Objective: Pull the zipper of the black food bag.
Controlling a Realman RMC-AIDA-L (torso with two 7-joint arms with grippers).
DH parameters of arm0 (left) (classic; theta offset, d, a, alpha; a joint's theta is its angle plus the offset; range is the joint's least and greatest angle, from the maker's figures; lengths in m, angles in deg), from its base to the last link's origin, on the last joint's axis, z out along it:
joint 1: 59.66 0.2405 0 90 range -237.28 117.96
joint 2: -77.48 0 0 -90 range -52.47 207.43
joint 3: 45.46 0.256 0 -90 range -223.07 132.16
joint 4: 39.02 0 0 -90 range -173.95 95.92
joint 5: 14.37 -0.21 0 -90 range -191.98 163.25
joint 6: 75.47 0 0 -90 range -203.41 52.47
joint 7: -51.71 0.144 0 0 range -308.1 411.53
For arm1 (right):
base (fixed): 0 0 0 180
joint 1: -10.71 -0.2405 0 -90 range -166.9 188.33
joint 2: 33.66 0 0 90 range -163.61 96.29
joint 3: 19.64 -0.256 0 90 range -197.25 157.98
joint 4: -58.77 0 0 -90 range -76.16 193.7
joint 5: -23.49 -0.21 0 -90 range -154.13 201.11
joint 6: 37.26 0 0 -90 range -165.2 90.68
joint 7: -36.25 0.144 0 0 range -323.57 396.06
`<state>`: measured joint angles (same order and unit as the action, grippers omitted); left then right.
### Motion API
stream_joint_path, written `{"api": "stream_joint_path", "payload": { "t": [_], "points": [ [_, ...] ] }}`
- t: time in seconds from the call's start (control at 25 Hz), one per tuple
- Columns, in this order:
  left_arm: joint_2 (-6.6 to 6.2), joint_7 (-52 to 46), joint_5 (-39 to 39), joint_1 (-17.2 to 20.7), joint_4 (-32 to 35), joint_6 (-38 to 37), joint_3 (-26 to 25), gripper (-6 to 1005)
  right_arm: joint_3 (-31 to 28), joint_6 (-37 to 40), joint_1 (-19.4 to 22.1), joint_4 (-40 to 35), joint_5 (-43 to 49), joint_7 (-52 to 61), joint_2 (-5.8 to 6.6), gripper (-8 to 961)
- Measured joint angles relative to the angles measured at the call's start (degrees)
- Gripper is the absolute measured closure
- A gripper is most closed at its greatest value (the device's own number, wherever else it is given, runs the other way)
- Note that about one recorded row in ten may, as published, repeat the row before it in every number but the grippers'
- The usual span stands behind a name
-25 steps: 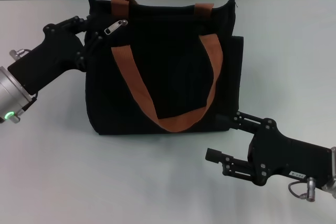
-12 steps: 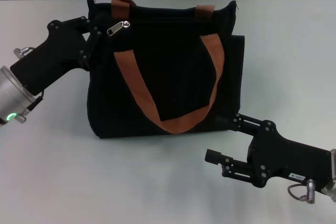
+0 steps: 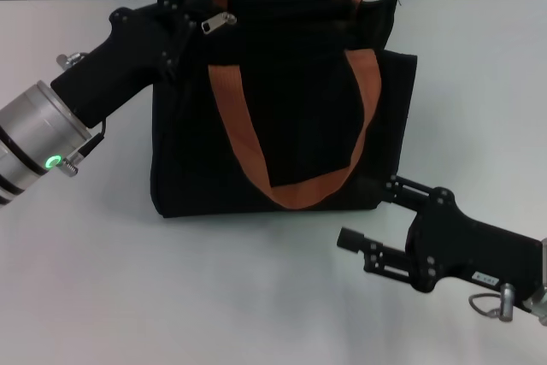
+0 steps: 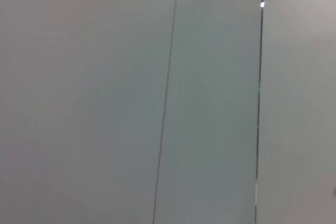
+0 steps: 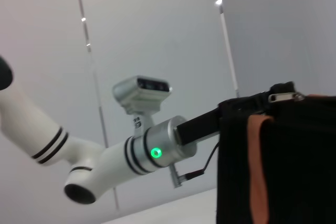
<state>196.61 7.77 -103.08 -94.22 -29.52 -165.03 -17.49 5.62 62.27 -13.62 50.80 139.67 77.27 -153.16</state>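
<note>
From the head camera, the large boxy black fabric food bag (image 3: pixel 282 108) with rust-orange webbing handles stands upright on the white table (image 3: pixel 128 279). The left gripper (image 3: pixel 179 19) is pressed against the bag's top corner on the robot's left, and its fingers are clamped on the fabric. The small silver teardrop zipper pull (image 3: pixel 219 21) lies on the bag's top edge, just beside that gripper. The right gripper (image 3: pixel 367 220) sits low at the bag's lower right corner with its jaws spread; one finger (image 3: pixel 410 190) touches the fabric. The right wrist camera catches the bag (image 5: pixel 294 166) side-on, with the zipper pull (image 5: pixel 285 97) at its top corner. The left wrist camera shows only a plain grey wall. The bag's contents are hidden.
</note>
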Motion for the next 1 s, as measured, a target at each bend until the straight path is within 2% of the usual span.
{"api": "stream_joint_path", "payload": {
  "t": [0.12,0.24,0.48,1.0],
  "points": [
    [0.00,-2.04,0.05,-1.11,-0.55,0.96,-0.42,978,-2.22,-1.26,0.02,0.83,-0.10,-0.19,-0.05,264],
    [-0.14,-3.19,-0.43,-2.17,-0.22,1.85,1.59,978,-2.75,-2.06,-0.17,1.09,-0.11,-0.29,-0.05,264],
    [-0.31,-6.05,-0.64,-2.23,1.59,2.42,3.16,978,-6.94,-2.38,0.51,2.31,-1.44,0.63,-0.03,265],
    [0.01,-5.59,0.11,-1.33,1.11,1.45,3.30,978,-7.34,0.98,0.34,2.46,-3.54,2.25,0.02,267]
  ]
}}
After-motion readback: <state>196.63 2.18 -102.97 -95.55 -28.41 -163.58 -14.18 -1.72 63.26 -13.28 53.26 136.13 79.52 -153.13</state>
